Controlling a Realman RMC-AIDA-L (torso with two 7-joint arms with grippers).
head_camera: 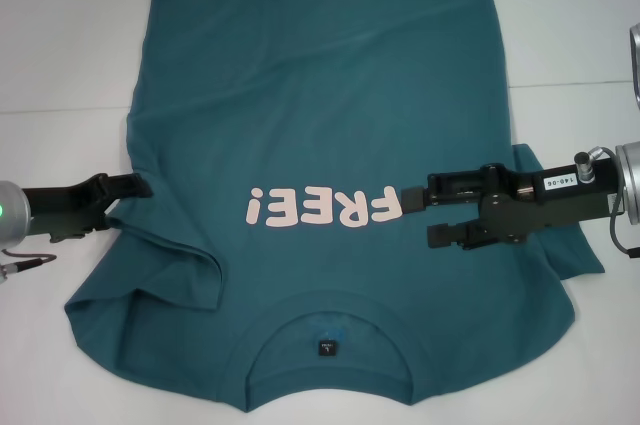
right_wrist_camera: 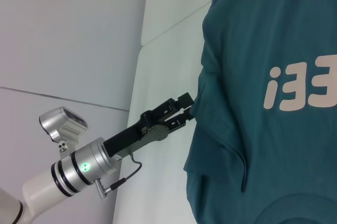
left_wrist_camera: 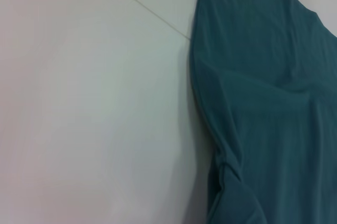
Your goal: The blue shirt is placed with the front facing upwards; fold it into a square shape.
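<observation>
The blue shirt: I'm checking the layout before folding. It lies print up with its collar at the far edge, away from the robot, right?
Not quite. The blue shirt does lie print up, but its collar is at the near edge, closest to the robot; the hem is at the far edge. The head view shows this.

Bare white table (head_camera: 60, 65) open along both long sides of the blue shirt (head_camera: 320, 95) and beyond its far hem. Left gripper (head_camera: 135, 185) blocking shirt's left edge; right gripper (head_camera: 415, 215) hanging over chest print, blocking the right side.
</observation>
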